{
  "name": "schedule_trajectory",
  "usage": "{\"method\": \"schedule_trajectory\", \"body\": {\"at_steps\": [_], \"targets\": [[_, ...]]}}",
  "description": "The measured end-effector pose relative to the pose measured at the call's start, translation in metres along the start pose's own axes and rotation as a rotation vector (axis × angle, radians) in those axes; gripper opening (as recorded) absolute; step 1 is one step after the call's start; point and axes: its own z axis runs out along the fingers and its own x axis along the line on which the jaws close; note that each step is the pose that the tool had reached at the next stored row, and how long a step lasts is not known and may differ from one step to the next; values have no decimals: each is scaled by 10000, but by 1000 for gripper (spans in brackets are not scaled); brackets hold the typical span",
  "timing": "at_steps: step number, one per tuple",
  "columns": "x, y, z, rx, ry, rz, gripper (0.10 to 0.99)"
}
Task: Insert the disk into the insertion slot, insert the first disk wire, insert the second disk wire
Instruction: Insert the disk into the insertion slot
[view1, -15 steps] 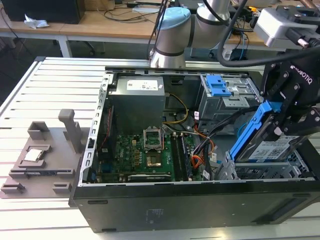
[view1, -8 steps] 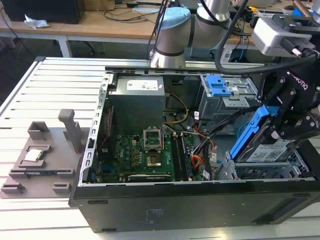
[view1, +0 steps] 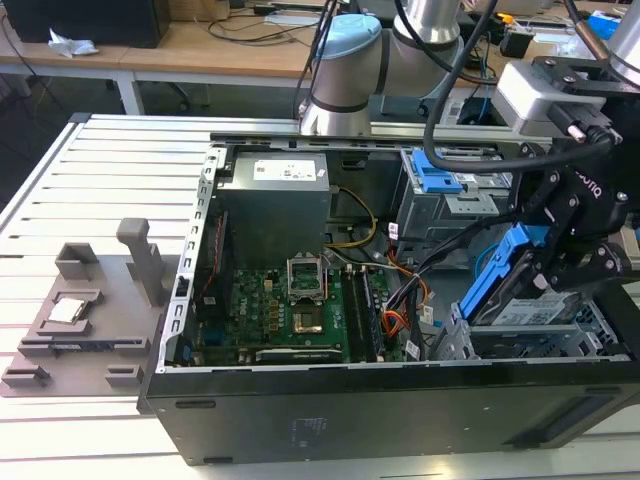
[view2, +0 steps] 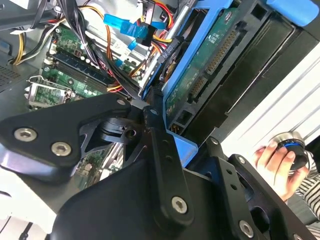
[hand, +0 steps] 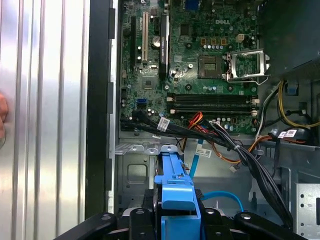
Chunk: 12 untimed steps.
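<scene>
gripper (view1: 545, 268) sits at the exterior view's right, over the near right corner of the open pc case (view1: 380, 410). its jaws are closed on the disk (view1: 505, 290), pinching the blue caddy by its sides. in the first wrist view the caddy stands between the two black fingers (hand: 102, 221).

the disk is off the ground and tilted steeply, its low end just above the insertion slot (view1: 500, 342), the silver cage at the near right. not in a bay yet. in the second wrist view its green circuit side (view2: 210, 65) faces the camera.

risks as i judge them:
- at this tilt the leading edge could strike the cage's lip or ride over the top plate instead of entering a bay. it needs levelling first.
- the black cable bundle (hand: 225, 142) and a light blue cable (hand: 220, 196) lie just beside the cage mouth. either could get pinched under the caddy or dragged in, and would block the wires later.
- the grip is on plastic rails only, so a jam could twist the disk in the jaws.
- the taller grey cage with the blue latch (view1: 440, 185) stands farther back, well apart. little risk of a wrong target.
- a person's hand (view2: 274, 159) shows beyond the case wall, near the arm. i keep speed low.
</scene>
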Motion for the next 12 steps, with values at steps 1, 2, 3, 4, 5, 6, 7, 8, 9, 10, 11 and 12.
{"method": "schedule_trajectory", "body": {"at_steps": [1, 2, 3, 4, 5, 6, 7, 8, 9, 10, 11, 12], "targets": [[0, 0, 2, 0, 1, 1, 365], [0, 0, 3, 0, 1, 0, 365], [0, 0, 3, 0, 1, 0, 365], [0, 0, 4, 1, 1, 0, 365], [0, 0, 4, 0, 0, 0, 365], [0, 0, 4, 1, 0, 0, 365], [0, -1, 5, 3, -2, -1, 376], [0, -1, 5, 1, -1, -1, 376], [0, 0, 6, 0, -3, 0, 439], [0, -1, 6, 1, 0, -1, 439], [0, -1, 6, 1, -2, -1, 439], [0, -1, 6, 1, -1, -1, 439]]}}
